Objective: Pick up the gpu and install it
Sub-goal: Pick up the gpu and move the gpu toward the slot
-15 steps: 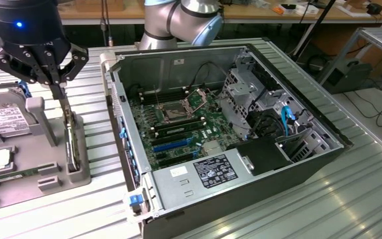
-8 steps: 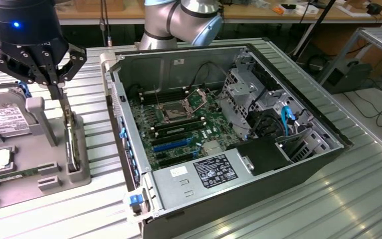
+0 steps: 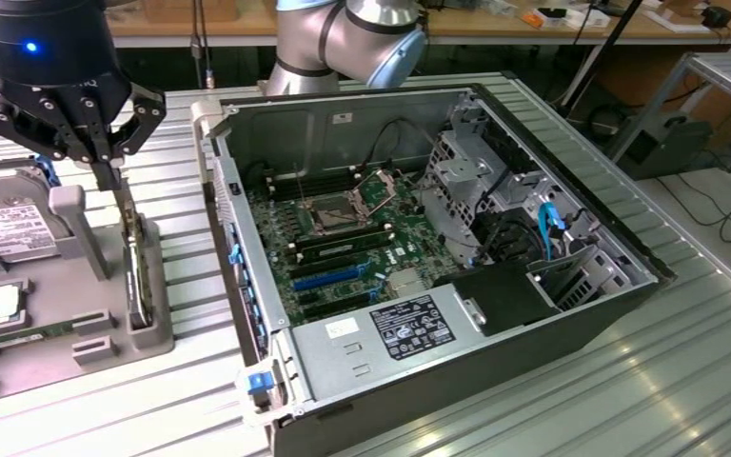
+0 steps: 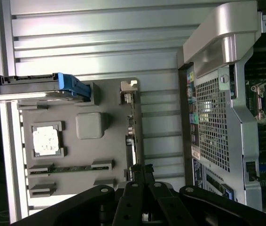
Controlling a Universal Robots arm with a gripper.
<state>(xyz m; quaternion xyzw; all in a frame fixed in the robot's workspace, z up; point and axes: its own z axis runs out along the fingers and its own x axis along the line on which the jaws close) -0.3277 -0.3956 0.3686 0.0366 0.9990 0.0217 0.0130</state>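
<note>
The gpu (image 3: 137, 268) is not yet gripped by the tool (image 3: 109, 177), jaws pinched shut; directly below, it is seated on edge in the grey holder (image 3: 92, 305).

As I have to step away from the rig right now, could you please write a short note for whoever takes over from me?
Gripper: shut and empty, near one end of the gpu, a thin, dark, flat card with a pale metal bracket.
Gpu: stands on edge in its slot in the grey moulded parts tray, on the exterior view's left of the open black computer case.
Done: the tool has come near the card, nothing more.
Left: the grip, the lift out of the tray and the whole install; no card sits in the blue expansion slots of the case's green motherboard.
</note>
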